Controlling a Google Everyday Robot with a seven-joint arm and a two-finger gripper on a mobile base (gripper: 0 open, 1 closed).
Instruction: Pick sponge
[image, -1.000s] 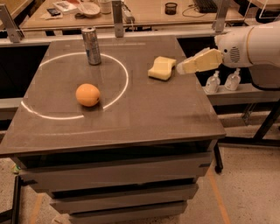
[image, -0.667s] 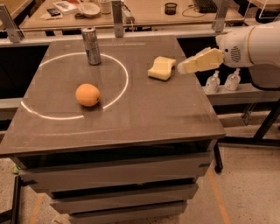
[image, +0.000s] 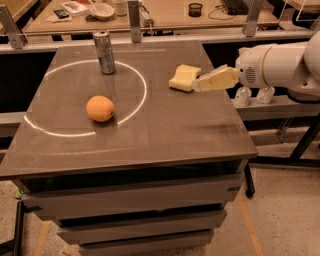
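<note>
The sponge (image: 183, 77) is a pale yellow foam block lying on the dark table (image: 165, 130), right of centre and toward the far edge. My gripper (image: 196, 85) reaches in from the right on a white arm (image: 275, 65). Its tip is at the sponge's right side, still well above the table and not touching it. The sponge rests on the table surface.
An orange (image: 100, 108) lies on the left part of the table inside a white circle line (image: 135, 107). A metal can (image: 104, 52) stands upright at the far left. Two small bottles (image: 252, 95) stand on a shelf to the right, below the arm. A cluttered desk (image: 165, 12) is behind.
My gripper has moved a little left and down, closer to the sponge's right side. The sponge, orange and can have not moved.
</note>
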